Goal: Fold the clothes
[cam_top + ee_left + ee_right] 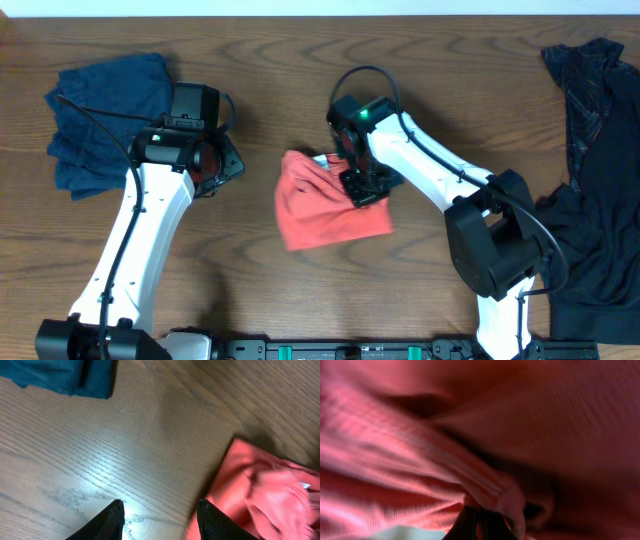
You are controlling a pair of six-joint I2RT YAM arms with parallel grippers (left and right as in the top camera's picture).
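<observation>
A: Where's the coral-red shirt (318, 218)?
B: Centre of the table (250, 80). It's a bunched lump with no clean long axis. The right gripper (362, 187) sits on its upper-right part, fingers pressed together on a fold. The right wrist view is all red cloth gathered at the tips.
A: Other arm?
B: The left gripper (160, 510) is spread with nothing between the fingers, over bare wood just left of the shirt. In its wrist view the shirt's near edge is at lower right of frame, beside one finger.
A: Next move?
B: My read: the left arm is nearer the free left edge and must travel right to reach it. There's open wood above and below the shirt. The navy-blue garment (100, 125) at upper left and the black garments (590, 200) at the right edge are both well apart. Risk: the pinch drags several layers.
</observation>
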